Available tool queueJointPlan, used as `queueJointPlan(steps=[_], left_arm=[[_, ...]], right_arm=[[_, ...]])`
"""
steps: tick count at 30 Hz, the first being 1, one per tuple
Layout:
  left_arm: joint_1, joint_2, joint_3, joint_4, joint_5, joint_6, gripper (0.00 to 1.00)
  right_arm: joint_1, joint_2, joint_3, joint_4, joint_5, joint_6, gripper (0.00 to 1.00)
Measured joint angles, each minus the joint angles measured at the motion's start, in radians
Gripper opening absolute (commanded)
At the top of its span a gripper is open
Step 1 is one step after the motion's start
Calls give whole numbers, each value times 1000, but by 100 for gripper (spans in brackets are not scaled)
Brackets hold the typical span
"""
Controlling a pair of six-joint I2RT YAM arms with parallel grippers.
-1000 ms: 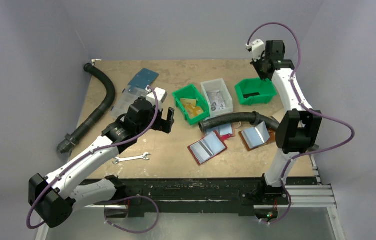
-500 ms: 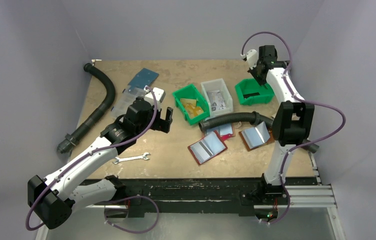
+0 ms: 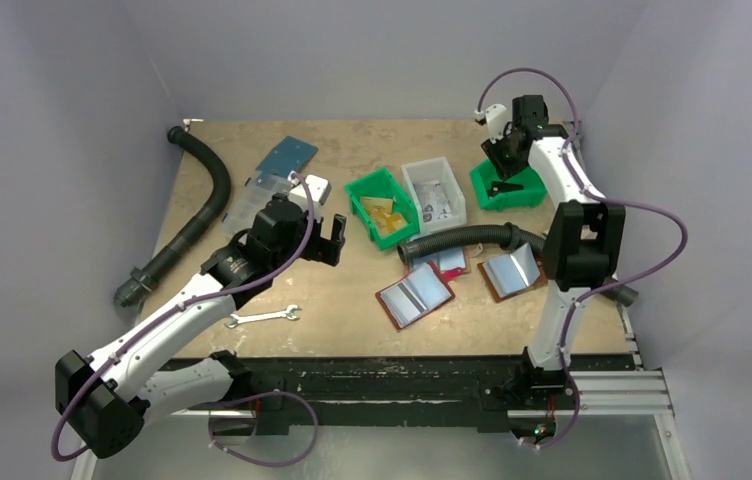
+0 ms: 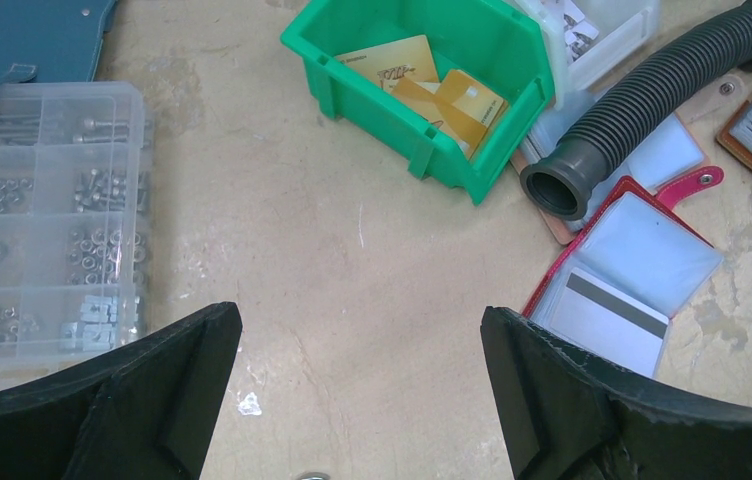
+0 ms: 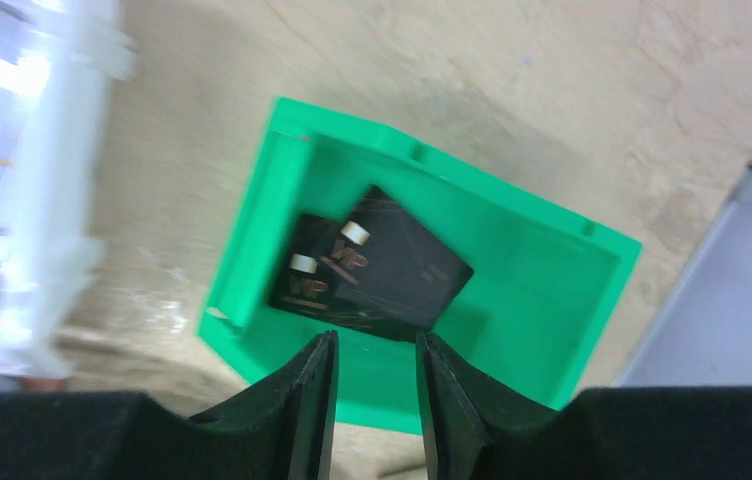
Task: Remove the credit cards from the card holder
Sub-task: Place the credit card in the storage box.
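Though top view left them unclear, right wrist showed black cards (image 5: 377, 262) in bin (image 5: 552, 300) under narrow, empty right claw (image 5: 374, 345); left claw (image 4: 357, 315) stood wide, holder (image 4: 652, 250) at 2 o'clock.

**Inspector:** Left side?
**Assistant:** One hose (image 3: 202, 190) curves along the table (image 3: 352, 320) edge. A clear parts box (image 4: 42, 200) holds nuts and screws, with a blue pouch (image 3: 287, 157) at its far edge. A wrench (image 3: 264, 318) lies near the front.
**Inspector:** Centre and right?
**Assistant:** A green bin (image 4: 392, 120) holds yellow cards (image 4: 422, 85), and a white bin (image 4: 607, 55) is just beside it. A second hose (image 3: 462, 238) lies in front. A brown folder (image 3: 510, 270) is open. A second green bin (image 5: 542, 300) sits far right.
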State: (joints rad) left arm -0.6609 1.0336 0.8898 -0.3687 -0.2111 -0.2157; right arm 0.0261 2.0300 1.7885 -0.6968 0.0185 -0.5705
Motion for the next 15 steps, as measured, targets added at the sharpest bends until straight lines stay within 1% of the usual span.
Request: queueJointPlan(steps=[3, 8, 10, 11, 15], left_arm=[[1, 0, 0, 0, 8, 0, 97], [7, 0, -2, 2, 40, 0, 95], [8, -1, -5, 4, 60, 0, 95], [10, -1, -5, 5, 75, 0, 95], [18, -3, -10, 19, 128, -1, 95]], right_arm=[[0, -68, -43, -2, -109, 42, 43], [-1, -285, -208, 13, -353, 92, 46], [-1, -410, -326, 37, -478, 101, 51], [-1, -441, -355, 37, -510, 103, 54], [-8, -651, -597, 124, -708, 114, 71]])
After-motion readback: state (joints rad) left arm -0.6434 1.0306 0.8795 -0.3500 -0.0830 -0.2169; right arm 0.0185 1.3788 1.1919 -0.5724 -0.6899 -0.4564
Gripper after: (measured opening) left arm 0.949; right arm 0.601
